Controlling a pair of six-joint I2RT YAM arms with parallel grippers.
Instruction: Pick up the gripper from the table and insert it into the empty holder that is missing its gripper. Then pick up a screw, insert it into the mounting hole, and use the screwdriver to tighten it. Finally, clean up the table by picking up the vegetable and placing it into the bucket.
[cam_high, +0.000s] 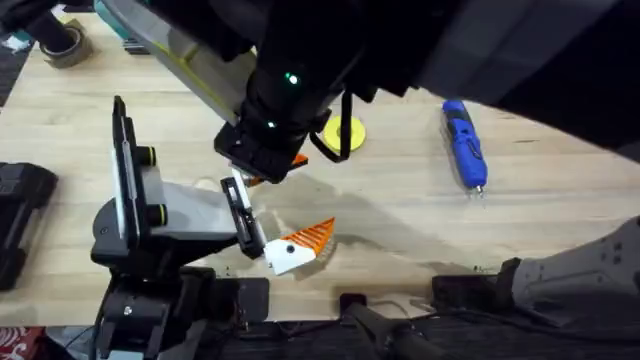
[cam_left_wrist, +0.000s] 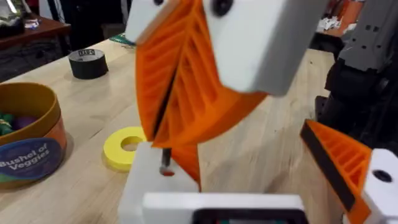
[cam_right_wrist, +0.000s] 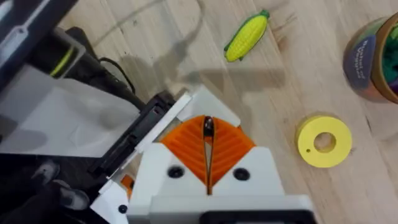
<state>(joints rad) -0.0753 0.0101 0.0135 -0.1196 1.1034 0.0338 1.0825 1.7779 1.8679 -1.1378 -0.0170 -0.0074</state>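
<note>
Bucket cut by frame edge beyond the right gripper jaws; contents blurred. Screw btwn those pads, mostly hidden, tip only. Overhead: dark blurred arm covers table top.

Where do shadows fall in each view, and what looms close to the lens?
Overhead: the right arm looms dark across the top, shadowing the table below the yellow tape ring. Left wrist: the right gripper, pinching a screw, looms close. Right wrist: soft shadows cross the wood beside the toy corn.
</note>
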